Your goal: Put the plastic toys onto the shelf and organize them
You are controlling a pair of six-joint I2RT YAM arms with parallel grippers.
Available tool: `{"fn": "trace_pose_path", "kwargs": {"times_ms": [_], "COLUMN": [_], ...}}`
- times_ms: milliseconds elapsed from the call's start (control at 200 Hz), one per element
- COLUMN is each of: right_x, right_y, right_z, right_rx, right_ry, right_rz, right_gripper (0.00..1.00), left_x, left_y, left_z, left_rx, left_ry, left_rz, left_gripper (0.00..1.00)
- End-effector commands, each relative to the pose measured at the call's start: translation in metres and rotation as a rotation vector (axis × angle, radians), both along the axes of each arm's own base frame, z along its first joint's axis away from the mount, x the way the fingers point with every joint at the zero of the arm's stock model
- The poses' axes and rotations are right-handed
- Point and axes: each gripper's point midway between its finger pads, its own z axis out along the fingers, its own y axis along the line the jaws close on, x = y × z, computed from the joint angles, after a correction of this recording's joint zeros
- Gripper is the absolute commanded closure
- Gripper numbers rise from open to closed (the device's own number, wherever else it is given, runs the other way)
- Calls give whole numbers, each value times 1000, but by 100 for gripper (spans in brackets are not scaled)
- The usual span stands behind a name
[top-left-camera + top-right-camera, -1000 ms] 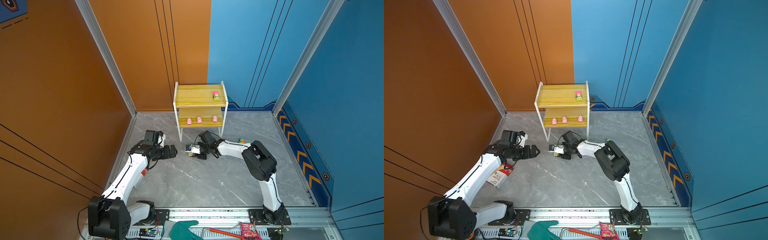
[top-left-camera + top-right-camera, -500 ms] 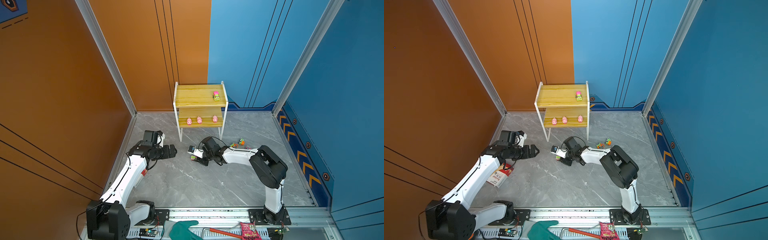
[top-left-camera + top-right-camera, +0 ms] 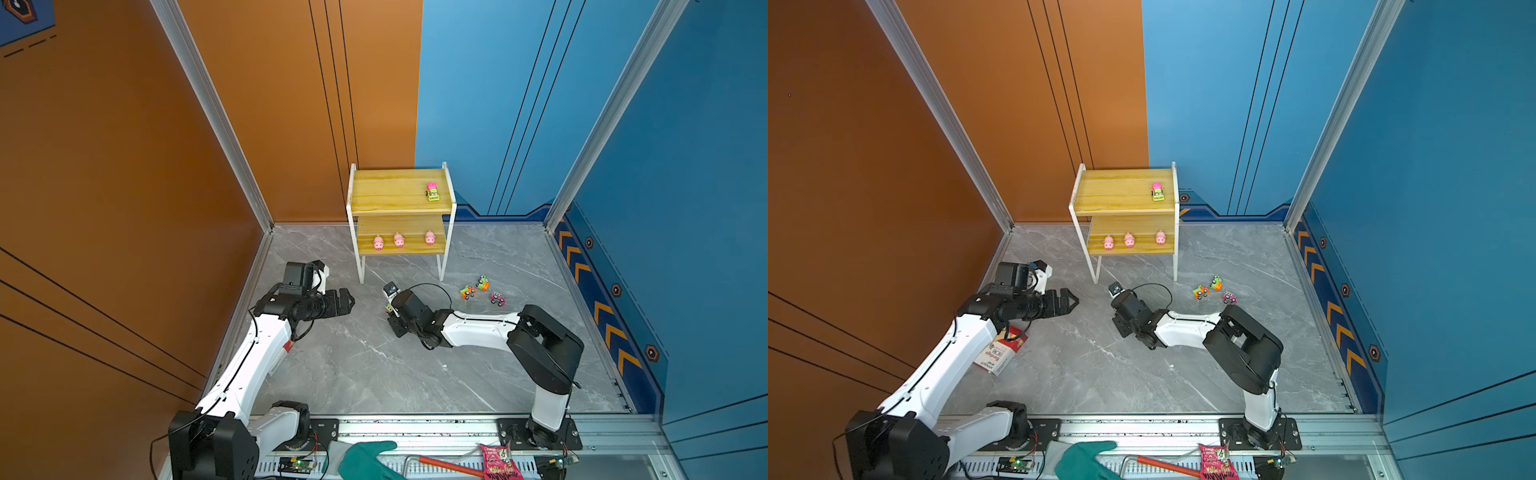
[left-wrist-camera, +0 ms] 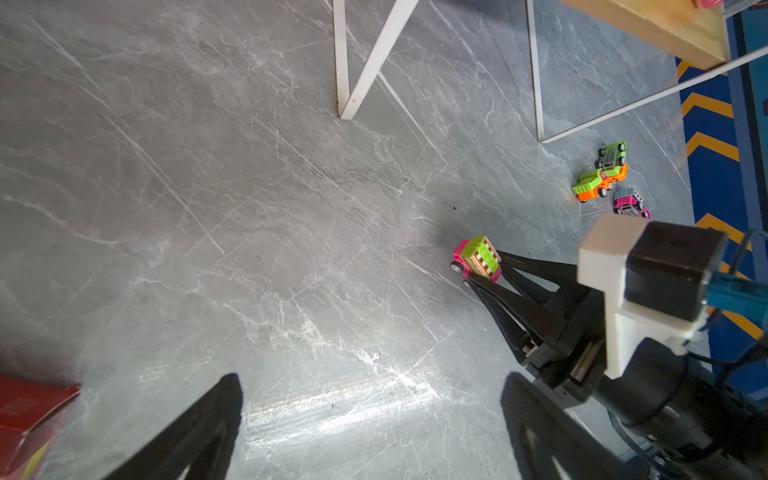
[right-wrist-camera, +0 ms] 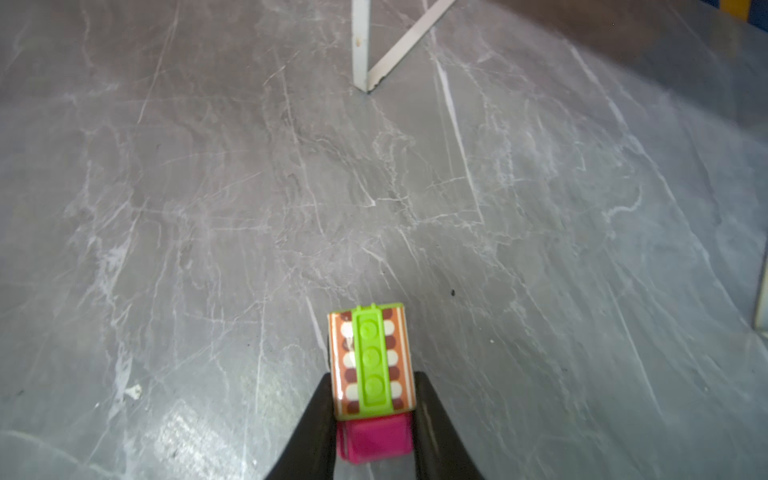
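Observation:
The shelf [image 3: 399,195] stands at the back wall. Three pink pigs [image 3: 399,240] line its lower board, and a pink and green truck [image 3: 432,192] sits on the top board. Three more trucks [image 3: 468,292] lie on the floor right of the shelf, also seen in the left wrist view [image 4: 594,187]. My right gripper [image 5: 374,399] is shut on a pink truck with a green top [image 5: 372,365], low over the floor in front of the shelf's left leg [image 3: 390,305]. My left gripper [image 3: 347,300] is open and empty, left of it [image 4: 370,382].
A red and white box [image 3: 1000,351] lies on the floor under my left arm. A teal glove [image 3: 365,459], a red-handled tool [image 3: 449,466] and a pink snack packet [image 3: 496,461] lie along the front rail. Walls close in the left, back and right sides.
My right arm's elbow has swung right and toward the front, uncovering the three floor trucks. Its gripper, still holding the truck, has barely shifted. The left arm is nearly still.

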Motion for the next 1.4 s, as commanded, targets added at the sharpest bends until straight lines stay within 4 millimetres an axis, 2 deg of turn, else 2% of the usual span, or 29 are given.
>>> {"fn": "trace_pose_path", "kwargs": {"times_ms": [0, 385, 706, 836, 951, 1136, 1396], "right_x": [5, 9, 10, 9, 7, 3, -1], "right_y": [-15, -6, -3, 0, 4, -1, -12], "right_z": [4, -21, -26, -19, 1, 24, 30], "right_rx": [50, 31, 31, 54, 112, 166, 306], "right_ry": [3, 57, 73, 79, 51, -6, -34], "right_rz": [-212, -317, -329, -299, -233, -114, -50], "right_gripper": [71, 68, 66, 57, 49, 42, 34], "left_x": [-5, -7, -7, -8, -8, -10, -16], "left_y": [-1, -2, -3, -3, -3, -6, -22], "left_z": [0, 4, 6, 8, 8, 11, 18], "left_rx": [-25, -35, -43, -43, -44, -47, -63], "left_ry": [2, -13, -21, -31, -33, -53, -110], "left_rz": [2, 1, 0, -1, -3, -20, -109], "left_gripper": [2, 2, 3, 2, 3, 2, 2]}}
